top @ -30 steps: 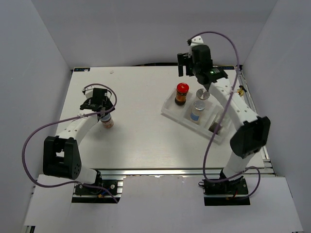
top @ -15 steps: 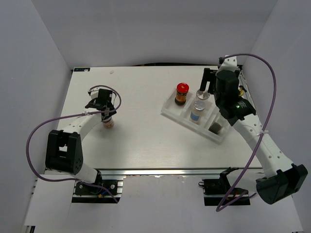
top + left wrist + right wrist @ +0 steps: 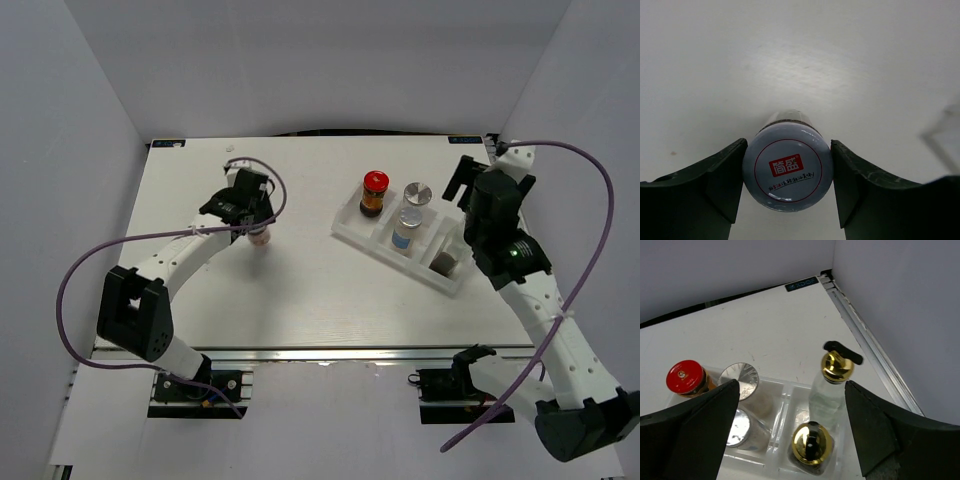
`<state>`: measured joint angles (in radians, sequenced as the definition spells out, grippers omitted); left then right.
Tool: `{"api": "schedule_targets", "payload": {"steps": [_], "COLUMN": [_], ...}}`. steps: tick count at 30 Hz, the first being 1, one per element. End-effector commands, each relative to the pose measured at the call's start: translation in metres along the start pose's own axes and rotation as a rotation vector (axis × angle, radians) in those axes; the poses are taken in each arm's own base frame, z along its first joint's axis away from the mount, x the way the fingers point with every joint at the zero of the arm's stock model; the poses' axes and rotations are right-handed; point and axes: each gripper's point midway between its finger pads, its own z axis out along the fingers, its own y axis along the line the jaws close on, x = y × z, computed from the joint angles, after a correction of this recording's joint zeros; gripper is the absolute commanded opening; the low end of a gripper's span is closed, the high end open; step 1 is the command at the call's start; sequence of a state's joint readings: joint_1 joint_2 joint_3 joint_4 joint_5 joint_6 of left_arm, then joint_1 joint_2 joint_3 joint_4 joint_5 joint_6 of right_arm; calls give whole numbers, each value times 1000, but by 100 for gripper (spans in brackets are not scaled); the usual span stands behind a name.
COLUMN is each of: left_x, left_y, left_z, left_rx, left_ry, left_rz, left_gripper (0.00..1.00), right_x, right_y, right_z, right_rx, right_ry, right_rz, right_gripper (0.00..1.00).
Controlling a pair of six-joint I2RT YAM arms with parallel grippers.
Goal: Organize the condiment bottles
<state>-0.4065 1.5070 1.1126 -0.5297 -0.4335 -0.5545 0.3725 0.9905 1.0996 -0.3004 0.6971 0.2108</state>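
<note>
Looking down from above, you see the left gripper (image 3: 256,220) clamped on the small jar (image 3: 261,238) at mid-table, well apart from the tray (image 3: 350,233). Left wrist: both fingers (image 3: 715,185) press its lid. Right wrist: the right gripper (image 3: 791,390) hangs with fingers apart above the gold-topped bottle (image 3: 832,377) standing in the tray.

Table (image 3: 310,300) centre and 6 o'clock strip bare: wide passage. At 3 o'clock, white tray (image 3: 350,232) packed with upright bottles (image 3: 406,225); gaps between them tight. Right arm (image 3: 520,265) overhangs its 3 o'clock end. Left arm (image 3: 180,255) bars the 9 o'clock side.
</note>
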Motion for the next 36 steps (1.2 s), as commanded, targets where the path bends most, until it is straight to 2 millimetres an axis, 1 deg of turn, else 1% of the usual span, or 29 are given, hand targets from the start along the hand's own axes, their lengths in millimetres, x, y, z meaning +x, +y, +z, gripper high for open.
{"api": "schedule_targets", "payload": {"steps": [1,2,3,4,5,6,7,8,10,11,12,13,14,15,17,18,19,20,24,27,28,30,31,32,34,35,36], "left_x": [-73,-87,-89,-87,-98,-98,-90,-99,-97,-84,-95,-88,-79,-84,-75,-69,-70,-66,-54,-44,-38,-33,-30,-27,-24,-18,-16], "left_y": [-79,-103,-118,-131,-153,-168,-183,-202,-222,-233,-244,-252,-261,-270,-281,-285,-289,-293,-302,-308,-310,-313,-314,-314,-313,-314,-315], "left_z": [-41,-56,-62,-59,-74,-79,-70,-84,-86,-76,-85,-86,-77,-84,-87,-80,-83,-83,-76,-67,-60,-57,-54,-48,-39,-32,-30], "left_rx": [267,341,386,397,446,482,497,546,586,579,598,605,604,625,642,634,641,650,668,667,663,666,660,644,618,612,615], "left_ry": [-184,-217,-215,-212,-247,-249,-223,-243,-231,-203,-228,-215,-198,-211,-202,-192,-197,-189,-166,-153,-141,-133,-131,-127,-125,-115,-112], "left_rz": [-18,-2,19,40,65,91,123,136,167,209,207,228,253,258,289,301,303,310,319,327,334,343,348,351,356,367,372], "left_gripper": [0,0,0,0,0,0,0,0,0,0,0,0,0,0,0,0,0,0,0,0,0,1,3,8,12,15,21], "right_x": [-18,-24,-26,-28,-31,-32,-33,-33,-35,-35,-37,-37,-37,-37,-36,-36,-36,-34,-31,-28,-27,-26,-27,-28,-31,-34,-38], "right_y": [-27,-31,-33,-35,-38,-40,-41,-43,-45,-47,-49,-49,-50,-50,-50,-50,-49,-49,-46,-45,-45,-46,-46,-45,-42,-40,-38], "right_z": [-11,-17,-20,-22,-27,-29,-31,-33,-36,-38,-39,-40,-40,-40,-39,-38,-37,-35,-31,-29,-28,-27,-27,-26,-27,-27,-28], "right_rx": [84,84,87,88,87,87,85,87,85,87,94,94,95,100,102,102,104,107,107,108,108,116,116,113,98,90,74], "right_ry": [-77,-99,-108,-116,-129,-134,-141,-150,-158,-163,-168,-170,-170,-171,-172,-171,-170,-164,-151,-141,-137,-136,-136,-138,-144,-151,-158], "right_rz": [90,102,109,115,125,126,133,138,139,141,143,144,142,144,136,134,133,124,113,104,102,101,99,103,102,105,106], "right_gripper": [89,89,89,90,89,90,89,89,89,89,89,89,89,89,89,89,89,89,89,89,89,89,89,89,89,89,89]}}
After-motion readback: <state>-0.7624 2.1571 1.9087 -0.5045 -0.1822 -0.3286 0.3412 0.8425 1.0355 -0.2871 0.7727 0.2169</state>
